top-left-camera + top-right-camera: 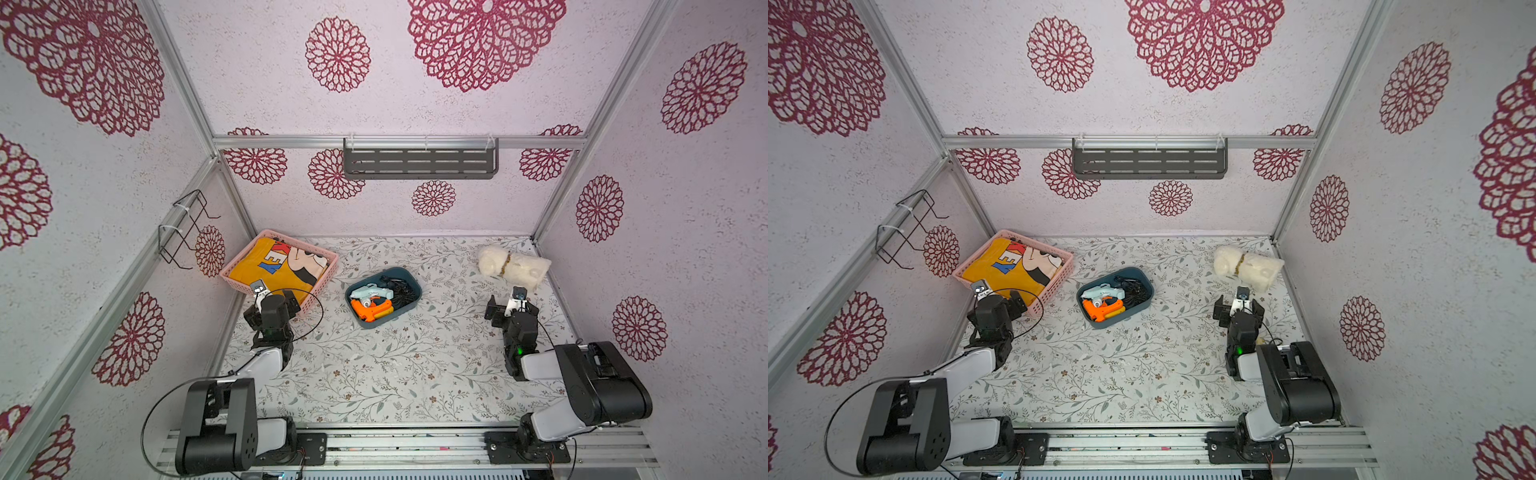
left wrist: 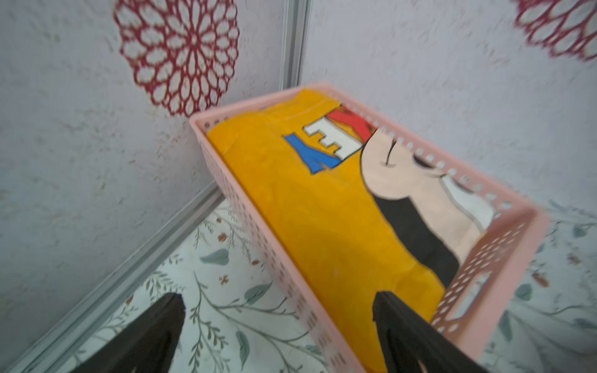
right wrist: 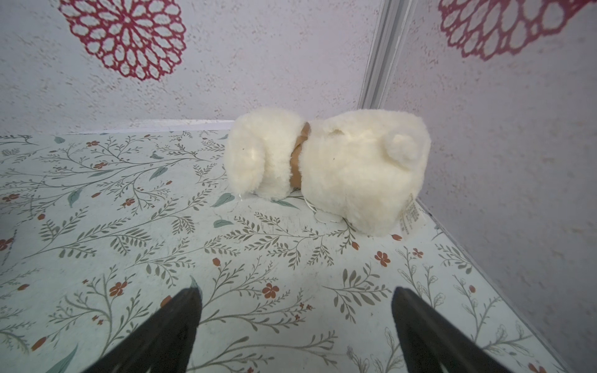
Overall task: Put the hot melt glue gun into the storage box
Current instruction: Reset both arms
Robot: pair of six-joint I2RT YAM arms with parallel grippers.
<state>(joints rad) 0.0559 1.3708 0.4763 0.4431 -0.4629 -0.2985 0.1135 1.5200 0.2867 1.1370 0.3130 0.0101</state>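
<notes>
Teal-blue plastic storage box [image 1: 395, 318] holds orange hot melt glue gun [image 1: 372, 311] beside pale-blue glue gun [image 1: 370, 293], long axes crosswise, midway between left pincer [image 2: 279, 298] and right pincer [image 3: 297, 293]; both wide open, empty.

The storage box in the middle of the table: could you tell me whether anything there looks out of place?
Nothing stands out. The storage box sits skewed to the table edges, but the orange glue gun, light blue glue gun and black cord all lie inside it.

Two glue guns [image 1: 371, 292], one storage box [image 1: 384, 323], one basket [image 1: 322, 286], one plush toy [image 1: 513, 268], seemingly one folded shirt [image 1: 266, 270].
</notes>
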